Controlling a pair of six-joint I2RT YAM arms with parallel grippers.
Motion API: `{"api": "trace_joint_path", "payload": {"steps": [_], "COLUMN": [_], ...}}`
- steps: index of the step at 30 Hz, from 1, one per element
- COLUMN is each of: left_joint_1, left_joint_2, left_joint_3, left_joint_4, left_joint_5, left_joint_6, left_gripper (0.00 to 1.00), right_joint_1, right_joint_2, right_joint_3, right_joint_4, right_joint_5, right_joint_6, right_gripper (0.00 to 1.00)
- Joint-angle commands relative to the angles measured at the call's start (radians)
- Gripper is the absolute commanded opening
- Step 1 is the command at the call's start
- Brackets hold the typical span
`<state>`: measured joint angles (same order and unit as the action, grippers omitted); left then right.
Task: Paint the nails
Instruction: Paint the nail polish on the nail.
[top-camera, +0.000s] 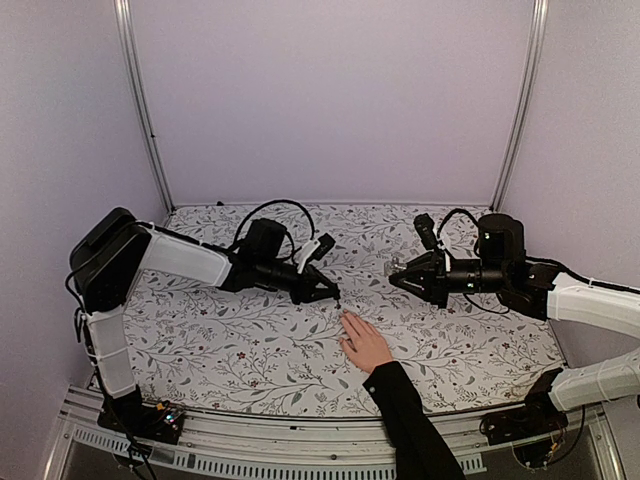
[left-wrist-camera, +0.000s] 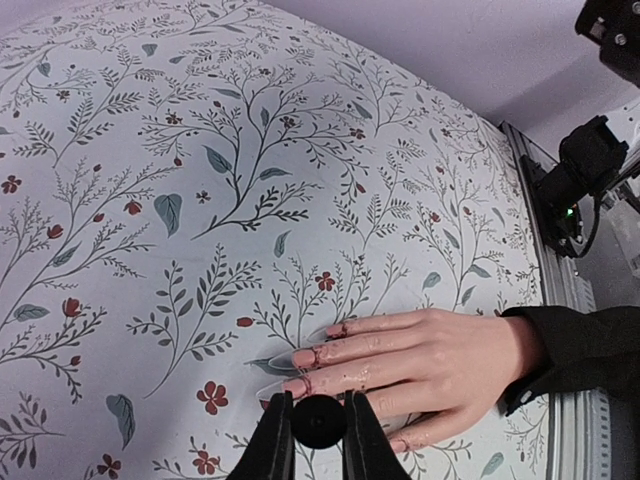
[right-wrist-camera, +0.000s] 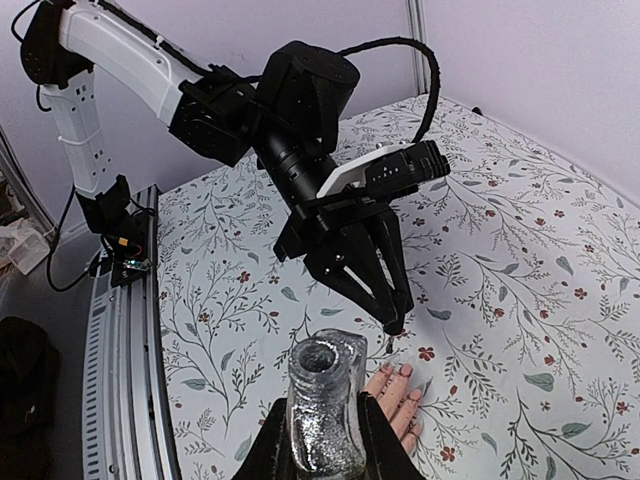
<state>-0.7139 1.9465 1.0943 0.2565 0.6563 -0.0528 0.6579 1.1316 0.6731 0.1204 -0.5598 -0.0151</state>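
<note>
A light-skinned hand (top-camera: 365, 343) with a black sleeve lies flat on the floral cloth, fingers pointing to the far left. Its nails (left-wrist-camera: 300, 386) are long, pale tips with reddish smears at the base; they also show as nails (right-wrist-camera: 405, 370) in the right wrist view. My left gripper (top-camera: 333, 293) is shut on a round black brush cap (left-wrist-camera: 320, 420), directly over the fingertips of the hand (left-wrist-camera: 430, 360). The brush tip (right-wrist-camera: 388, 345) hangs just above the nails. My right gripper (top-camera: 395, 278) is shut on an open silvery glitter bottle (right-wrist-camera: 325, 410), held almost level off to the right of the hand (right-wrist-camera: 400, 400).
The floral cloth (top-camera: 250, 350) covers the table. A metal rail (top-camera: 300, 440) runs along the near edge. The right arm's base with cables (left-wrist-camera: 585, 170) stands at the table's corner. Lilac walls close in the back and sides.
</note>
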Motion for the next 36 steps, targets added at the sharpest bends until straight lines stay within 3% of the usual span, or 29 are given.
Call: {"api": "trace_joint_path", "payload": {"steps": [1,36], "left_joint_1": [-0.019,-0.027], "left_joint_2": [0.016,0.076], "left_joint_3": [0.007,0.039], "left_joint_4": [0.003,-0.024], "left_joint_5": [0.016,-0.013], "left_joint_6": [0.014,0.012], "left_gripper": [0.0,0.0], "right_joint_1": [-0.007,-0.007], "right_joint_2": [-0.023,-0.021], "right_joint_3": [-0.01,-0.013], "right_joint_4": [0.021,0.022], "right_joint_5": [-0.012,-0.008], "right_joint_6": [0.007,0.007], "right_gripper": [0.0,0.0]}}
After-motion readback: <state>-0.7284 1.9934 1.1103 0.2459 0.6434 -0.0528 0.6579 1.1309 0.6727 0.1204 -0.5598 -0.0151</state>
